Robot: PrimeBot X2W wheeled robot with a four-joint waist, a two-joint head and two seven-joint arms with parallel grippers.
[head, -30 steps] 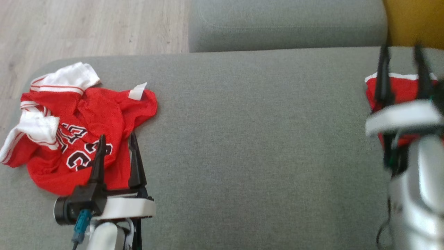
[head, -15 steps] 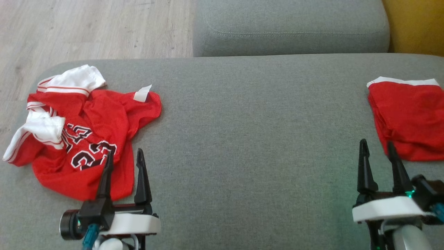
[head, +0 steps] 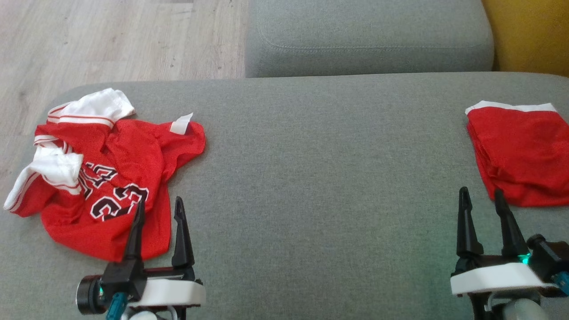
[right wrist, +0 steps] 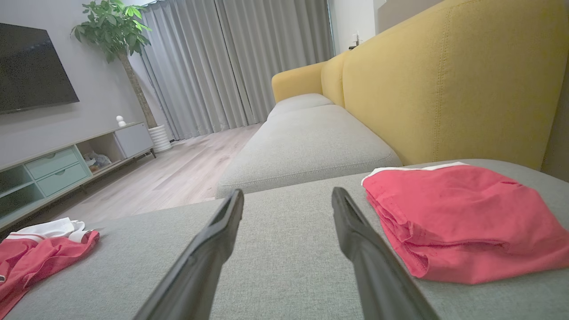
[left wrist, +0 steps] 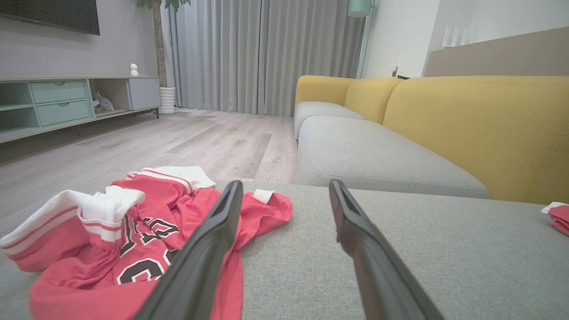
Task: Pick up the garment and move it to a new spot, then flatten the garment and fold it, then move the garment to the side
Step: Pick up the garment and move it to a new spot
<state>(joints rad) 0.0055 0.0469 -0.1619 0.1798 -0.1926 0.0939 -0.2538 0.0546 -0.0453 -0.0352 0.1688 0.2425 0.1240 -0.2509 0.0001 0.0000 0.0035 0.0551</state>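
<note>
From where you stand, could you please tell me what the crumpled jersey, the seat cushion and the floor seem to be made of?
Crumpled jersey: likely thin synthetic knit, slightly shiny; it drapes in soft folds.
Seat cushion: woven grey upholstery fabric, matte; a fine weave shows.
Floor: pale wood-look planks, matte; grain shows, real wood or laminate unclear.

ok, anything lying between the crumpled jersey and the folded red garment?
Nothing. The head view has bare grey seat cushion all the way from the crumpled jersey to the folded red garment.
</note>
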